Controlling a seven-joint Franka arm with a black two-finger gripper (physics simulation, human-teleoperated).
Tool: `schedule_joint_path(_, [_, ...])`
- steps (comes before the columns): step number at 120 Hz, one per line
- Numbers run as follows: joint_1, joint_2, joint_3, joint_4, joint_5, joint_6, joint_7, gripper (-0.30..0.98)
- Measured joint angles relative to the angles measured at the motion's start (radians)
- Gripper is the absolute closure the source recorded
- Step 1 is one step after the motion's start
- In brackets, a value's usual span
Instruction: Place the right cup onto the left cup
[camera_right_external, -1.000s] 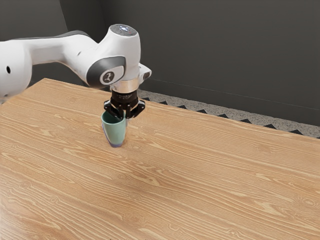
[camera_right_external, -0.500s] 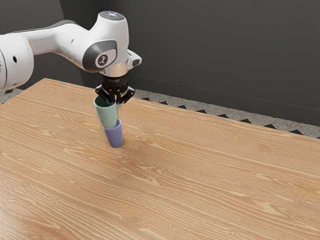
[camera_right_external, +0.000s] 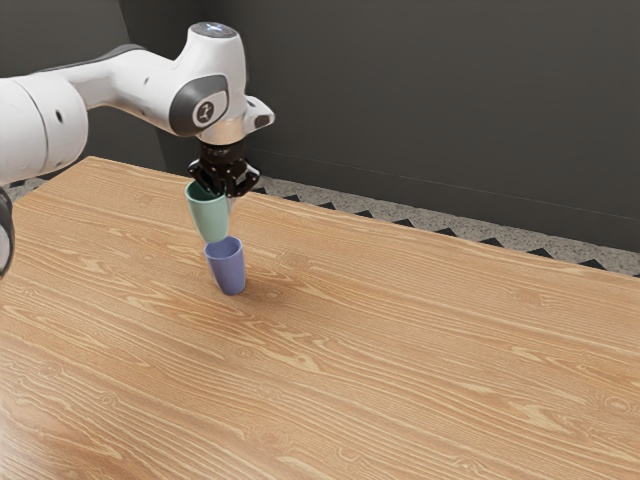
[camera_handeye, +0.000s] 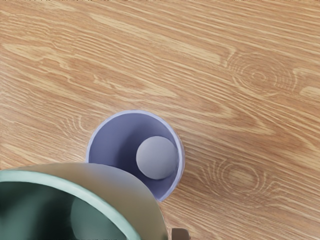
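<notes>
The gripper (camera_right_external: 229, 193) has its jaws clamped on the green cup (camera_right_external: 210, 219) by its side, near the top — the cup's open end points up. Its bottom is right by the purple cup's (camera_right_external: 228, 269) rim — whether they touch, no one can tell — and the purple cup stands on the wooden table (camera_right_external: 400, 350).

The green cup's side partly overlaps the upright purple cup (camera_handeye: 112, 142) on the table (camera_handeye: 240, 100).

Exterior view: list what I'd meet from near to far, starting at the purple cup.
Purple cup → table's far edge → speckled floor strip → dark wall.
</notes>
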Motion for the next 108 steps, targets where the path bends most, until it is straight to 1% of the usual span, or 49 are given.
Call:
schedule_joint_path(14, [0.007,0.046,0.025,0.057,-0.020,0.000,0.061,0.78])
schedule_joint_path(33, [0.008,0.110,0.030,0.129,-0.033,0.000,0.137,0.78])
schedule_joint_path(67, [0.015,0.152,0.031,0.153,-0.049,0.009,0.239,0.78])
schedule_joint_path(108, [0.027,0.186,0.031,0.150,-0.076,0.016,0.314,0.78])
